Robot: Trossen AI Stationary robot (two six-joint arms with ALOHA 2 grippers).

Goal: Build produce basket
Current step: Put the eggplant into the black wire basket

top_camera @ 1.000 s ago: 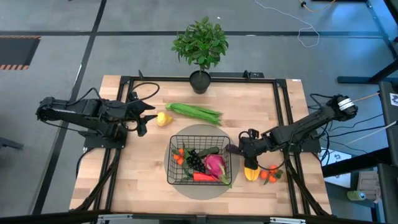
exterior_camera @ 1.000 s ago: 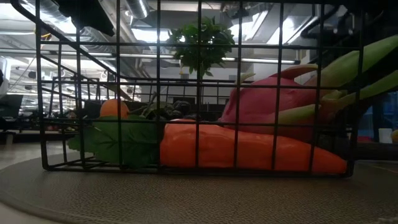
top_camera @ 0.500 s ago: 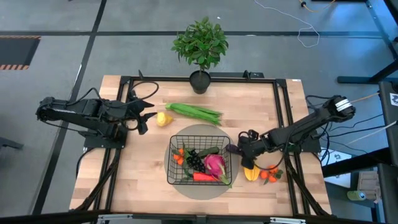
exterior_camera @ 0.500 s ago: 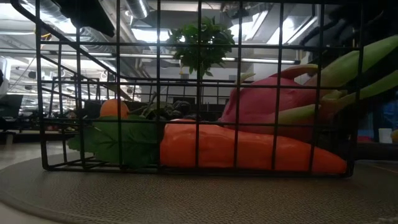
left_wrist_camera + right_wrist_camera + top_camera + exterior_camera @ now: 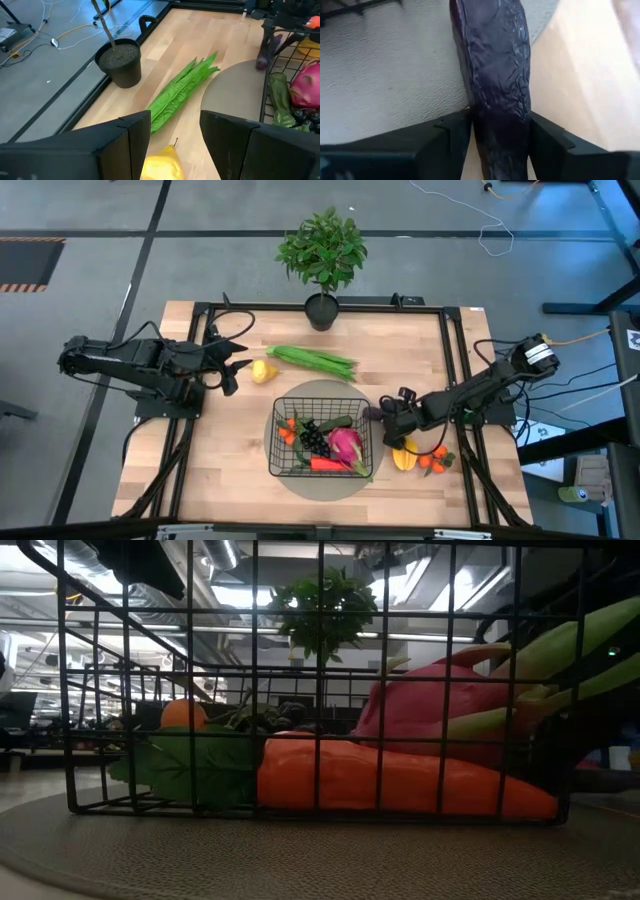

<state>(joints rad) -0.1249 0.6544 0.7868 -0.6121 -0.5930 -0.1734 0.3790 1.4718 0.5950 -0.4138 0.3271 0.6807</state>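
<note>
Wooden table [image 5: 220, 470], round grey mat [image 5: 325, 487], grey floor [image 5: 90, 300]

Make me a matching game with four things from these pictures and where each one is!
Things:
1. eggplant
2. pear
3. carrot
4. potted plant

Places:
A. at the far edge of the table
B. lying inside the basket
C. between the right gripper's fingers
D. on the table just in front of the left gripper

Pairs: 1-C, 2-D, 3-B, 4-A
</note>
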